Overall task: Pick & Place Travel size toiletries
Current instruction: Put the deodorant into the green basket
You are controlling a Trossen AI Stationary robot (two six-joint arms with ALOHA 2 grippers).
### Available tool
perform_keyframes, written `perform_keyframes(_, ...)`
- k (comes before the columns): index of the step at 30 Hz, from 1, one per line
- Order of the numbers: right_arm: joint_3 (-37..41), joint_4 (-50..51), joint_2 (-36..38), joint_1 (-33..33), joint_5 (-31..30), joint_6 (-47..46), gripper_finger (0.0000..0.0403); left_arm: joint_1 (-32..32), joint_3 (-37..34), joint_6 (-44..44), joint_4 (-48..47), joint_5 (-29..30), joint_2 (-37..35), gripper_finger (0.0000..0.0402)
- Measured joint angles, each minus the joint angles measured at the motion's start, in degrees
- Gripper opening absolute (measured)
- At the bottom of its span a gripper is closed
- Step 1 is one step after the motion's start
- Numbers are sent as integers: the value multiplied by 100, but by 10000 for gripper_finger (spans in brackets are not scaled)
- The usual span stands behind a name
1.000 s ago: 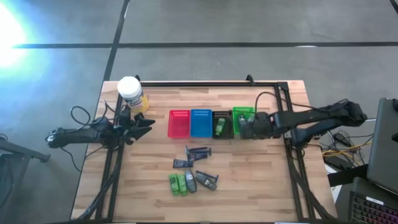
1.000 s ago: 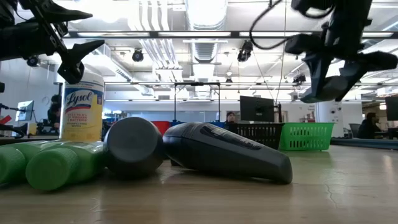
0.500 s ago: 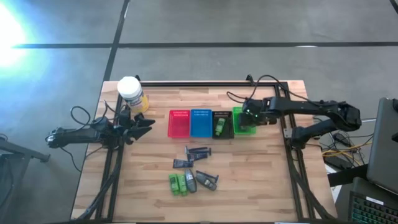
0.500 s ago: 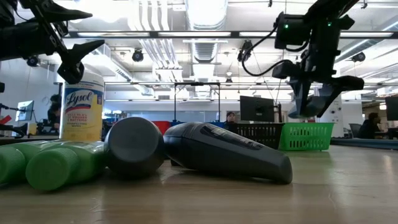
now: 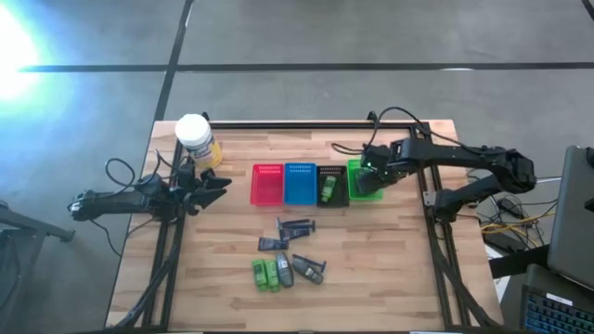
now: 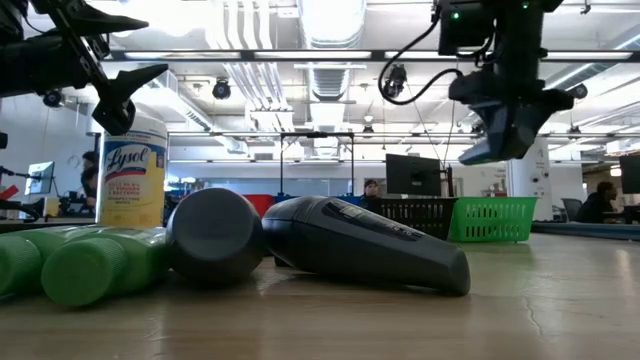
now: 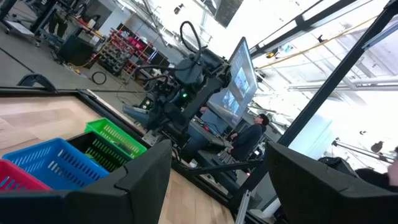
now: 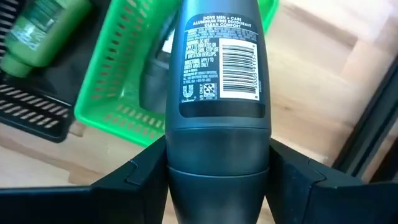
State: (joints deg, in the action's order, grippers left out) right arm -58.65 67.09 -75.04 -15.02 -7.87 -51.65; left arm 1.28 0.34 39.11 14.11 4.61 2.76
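Dark-grey deodorant stick (image 8: 217, 93) pinched in right gripper (image 5: 368, 182) — now swung over green basket (image 5: 357, 170); left gripper (image 5: 212, 186) unmoved, parted.

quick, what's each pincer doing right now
Left pincer: open, empty, beside the white-lidded yellow jar.
Right pincer: shut on a dark grey deodorant stick, above the green plastic basket.

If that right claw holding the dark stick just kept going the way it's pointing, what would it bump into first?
Most likely the green basket: the right gripper, shut on a dark deodorant stick, points down at it. A grey item already lies inside, so the stick might meet that first; depth is unclear.
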Motion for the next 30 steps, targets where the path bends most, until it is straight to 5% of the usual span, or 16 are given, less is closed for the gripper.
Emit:
perform_keyframes(8,100,-790,-755,-772,1073,137,197,0,0,0,0,27,0,264)
perform_keyframes(18,96,-791,-1450,-833,1005,365,213,-2,0,37,4,152,0,264)
perform_keyframes(30,94,-816,-1323,-827,926,-75,275,0,0,37,7,221,0,264)
